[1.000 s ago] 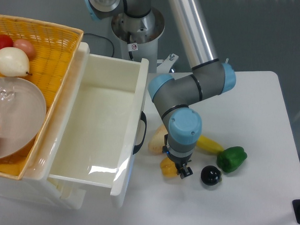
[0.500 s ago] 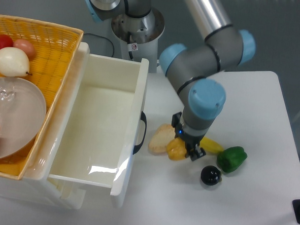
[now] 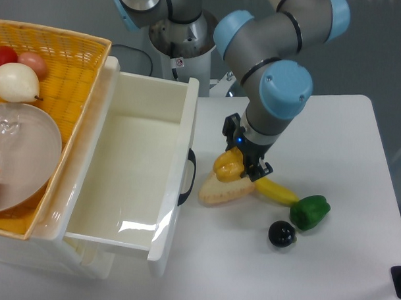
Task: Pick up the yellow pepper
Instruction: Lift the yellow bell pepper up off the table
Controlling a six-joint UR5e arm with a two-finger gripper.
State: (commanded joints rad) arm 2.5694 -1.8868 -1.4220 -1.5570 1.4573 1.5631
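Observation:
The yellow pepper [image 3: 227,165] is small, squat and golden-yellow. It hangs in my gripper [image 3: 243,163], lifted above the table just right of the drawer front. The gripper is shut on it, with one dark finger [image 3: 261,169] showing at its right side. The arm's blue-capped wrist [image 3: 279,93] stands above it and hides the pepper's stem.
A pale bread-like piece [image 3: 223,189] lies under the pepper. A yellow banana [image 3: 275,191], a green pepper [image 3: 310,212] and a dark round fruit [image 3: 281,234] lie to the right. The open white drawer [image 3: 135,161] and a yellow basket [image 3: 55,59] are left.
My gripper has risen and moved up, carrying the yellow pepper off the table. The bread-like piece beneath is now uncovered.

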